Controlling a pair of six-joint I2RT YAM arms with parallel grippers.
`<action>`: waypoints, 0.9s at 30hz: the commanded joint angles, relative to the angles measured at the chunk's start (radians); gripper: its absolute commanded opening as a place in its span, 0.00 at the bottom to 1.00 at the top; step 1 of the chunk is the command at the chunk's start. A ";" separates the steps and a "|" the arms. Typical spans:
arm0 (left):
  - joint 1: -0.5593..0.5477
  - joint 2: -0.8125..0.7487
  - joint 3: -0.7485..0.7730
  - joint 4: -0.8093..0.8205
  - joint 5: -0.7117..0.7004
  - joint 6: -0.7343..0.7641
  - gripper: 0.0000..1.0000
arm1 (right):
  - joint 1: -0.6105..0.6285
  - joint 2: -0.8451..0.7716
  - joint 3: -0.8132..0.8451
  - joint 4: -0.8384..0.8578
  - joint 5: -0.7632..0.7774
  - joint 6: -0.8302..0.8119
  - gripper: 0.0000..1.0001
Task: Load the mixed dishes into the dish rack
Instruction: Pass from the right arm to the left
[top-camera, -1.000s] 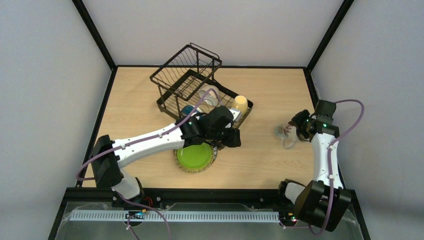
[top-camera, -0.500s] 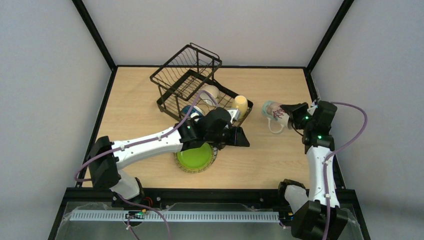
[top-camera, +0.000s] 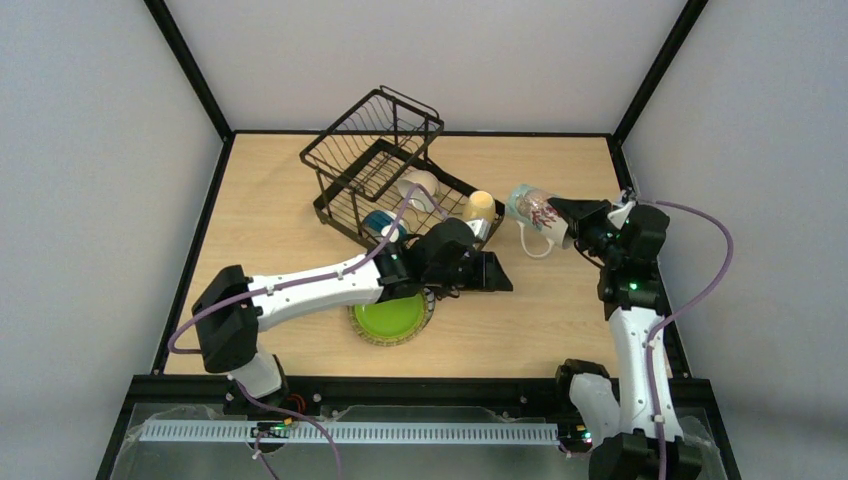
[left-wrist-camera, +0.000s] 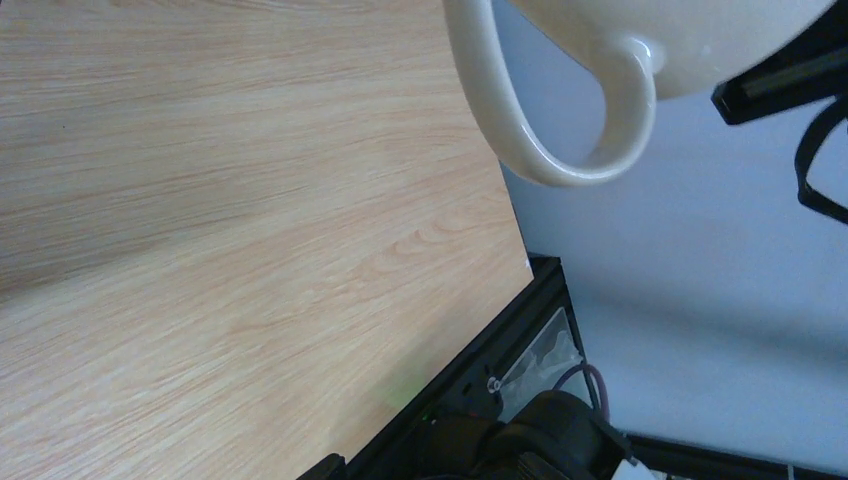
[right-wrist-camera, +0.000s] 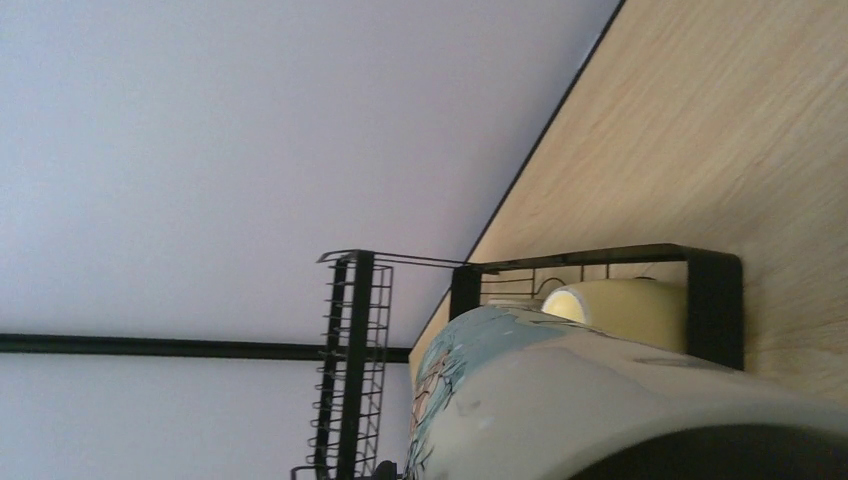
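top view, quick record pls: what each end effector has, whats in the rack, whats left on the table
left end effector: open, empty, by the near right corner of the dish rack
right end effector: shut on cream mug, held on its side above the table, right of the rack
in rack: yellow mug, white bowl, blue-outside bowl
on table: green plate, partly under the left arm

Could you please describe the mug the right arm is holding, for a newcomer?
Find the black wire dish rack on the table and look just past its right end. There the right gripper holds a cream mug sideways in the air. Unlike the plain yellow mug in the rack, it bears a teal and pink pattern.
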 joint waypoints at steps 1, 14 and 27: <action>-0.005 0.022 0.042 0.062 -0.041 -0.039 0.99 | 0.005 -0.059 0.013 0.116 -0.061 0.060 0.00; 0.043 0.013 0.027 0.119 -0.054 -0.010 0.99 | 0.004 -0.176 -0.010 0.048 -0.150 0.118 0.00; 0.040 0.020 0.024 0.204 -0.062 -0.041 0.99 | 0.005 -0.267 -0.045 0.010 -0.198 0.158 0.00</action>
